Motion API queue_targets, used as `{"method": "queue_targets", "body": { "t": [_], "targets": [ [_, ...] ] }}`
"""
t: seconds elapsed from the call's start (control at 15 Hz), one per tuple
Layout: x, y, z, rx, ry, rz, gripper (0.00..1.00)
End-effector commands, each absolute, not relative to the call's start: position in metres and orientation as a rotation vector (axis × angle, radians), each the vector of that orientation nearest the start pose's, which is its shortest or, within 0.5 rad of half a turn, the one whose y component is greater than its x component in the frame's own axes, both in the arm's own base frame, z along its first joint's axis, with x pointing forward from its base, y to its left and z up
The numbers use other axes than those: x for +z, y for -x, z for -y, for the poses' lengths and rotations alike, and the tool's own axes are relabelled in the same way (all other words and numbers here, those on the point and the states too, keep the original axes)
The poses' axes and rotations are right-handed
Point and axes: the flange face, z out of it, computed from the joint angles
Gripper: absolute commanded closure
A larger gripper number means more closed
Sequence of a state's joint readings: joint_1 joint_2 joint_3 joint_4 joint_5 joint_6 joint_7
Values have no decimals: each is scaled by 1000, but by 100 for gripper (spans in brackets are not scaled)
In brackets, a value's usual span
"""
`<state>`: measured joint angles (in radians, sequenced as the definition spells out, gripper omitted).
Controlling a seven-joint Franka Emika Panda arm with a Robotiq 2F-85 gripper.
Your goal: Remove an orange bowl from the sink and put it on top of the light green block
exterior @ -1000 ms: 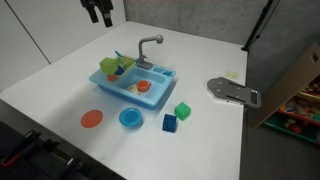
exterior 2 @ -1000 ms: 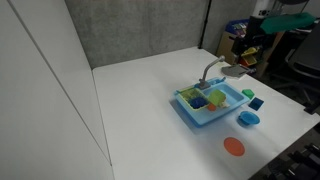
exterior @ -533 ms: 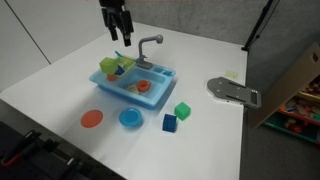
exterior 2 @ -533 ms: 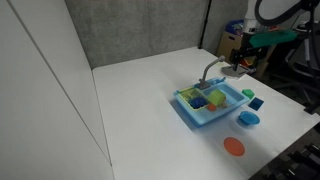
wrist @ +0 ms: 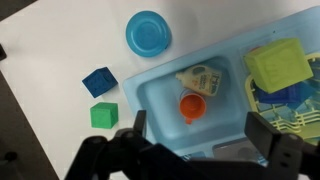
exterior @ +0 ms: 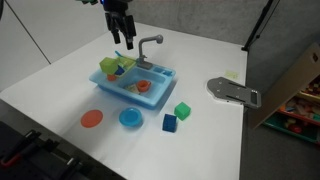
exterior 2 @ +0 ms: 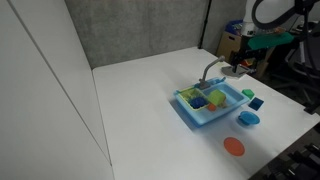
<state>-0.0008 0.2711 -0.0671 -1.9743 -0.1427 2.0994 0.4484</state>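
Hovering above the sink [wrist: 150,95], the gripper [exterior: 122,40] has its fingers spread wide and holds nothing, so this looks like the approach step. In the wrist view the orange bowl [wrist: 192,107] sits in the basin just beside a pale yellow toy [wrist: 200,78], while the light green block [wrist: 277,64] rests in the sink's neighbouring compartment. Next it should descend, straddle the bowl's rim and pinch its wall.
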Motion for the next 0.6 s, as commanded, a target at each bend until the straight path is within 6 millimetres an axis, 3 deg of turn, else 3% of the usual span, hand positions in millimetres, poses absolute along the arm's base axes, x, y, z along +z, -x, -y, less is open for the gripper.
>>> {"method": "queue_targets", "body": {
  "t": [0.0,0.27,0.53],
  "targets": [
    [324,-586,47,183,3209,-711,0],
    [321,-597,55,33,3167,-734,0],
    [299,-605,61,-52,3118,-758,0]
  ]
}}
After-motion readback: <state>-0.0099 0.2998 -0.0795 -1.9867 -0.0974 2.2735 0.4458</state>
